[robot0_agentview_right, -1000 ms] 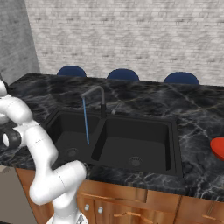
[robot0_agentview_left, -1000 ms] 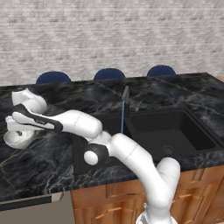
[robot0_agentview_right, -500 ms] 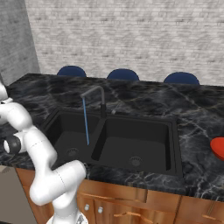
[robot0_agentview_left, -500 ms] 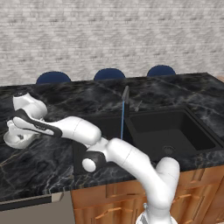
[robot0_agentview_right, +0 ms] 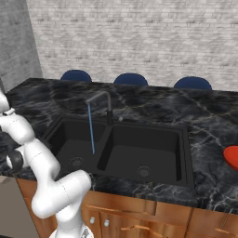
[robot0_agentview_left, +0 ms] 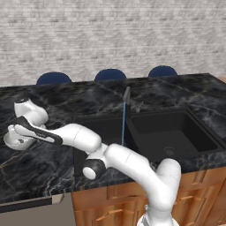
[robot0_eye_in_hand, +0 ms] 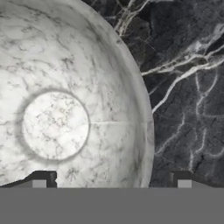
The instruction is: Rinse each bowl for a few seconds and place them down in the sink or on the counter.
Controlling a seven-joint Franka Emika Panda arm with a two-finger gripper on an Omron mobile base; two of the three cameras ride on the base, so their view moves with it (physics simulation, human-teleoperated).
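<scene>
Closest to the hand camera, the bowl (robot0_eye_in_hand: 65,109) is a round, glossy white shell with faint grey veining and a flat circular floor ringed by a soft grey shadow. Its thick rounded rim curves down the middle of that view. The jaws (robot0_eye_in_hand: 111,179) stand parted, one dark square tip over the bowl's inner wall, the other outside the rim over the table (robot0_eye_in_hand: 188,87); the rim passes between them, and contact cannot be judged.

In the left base view the bowl (robot0_agentview_left: 17,140) sits upright on the table (robot0_agentview_left: 39,167), well to the left of the sink (robot0_agentview_left: 167,132), with the white hand directly above it and the arm reaching out to it from the lower right. The table is polished black marble threaded with pale white and gold veins, carried on light wooden cabinets (robot0_agentview_right: 139,221).

The sink (robot0_agentview_right: 125,148) is a matte black rectangle split into two basins, each with a round drain. A slim dark faucet (robot0_agentview_right: 104,104) rises from its back edge at the divider and bends over the left basin, where a thin blue stream of water (robot0_agentview_right: 91,130) falls straight down.

To the right of the sink, at the frame edge, lies a smooth red object (robot0_agentview_right: 231,157). Beyond the sink, three rounded blue chair backs (robot0_agentview_right: 131,79) show against a pale grey brick wall (robot0_agentview_right: 139,37).
</scene>
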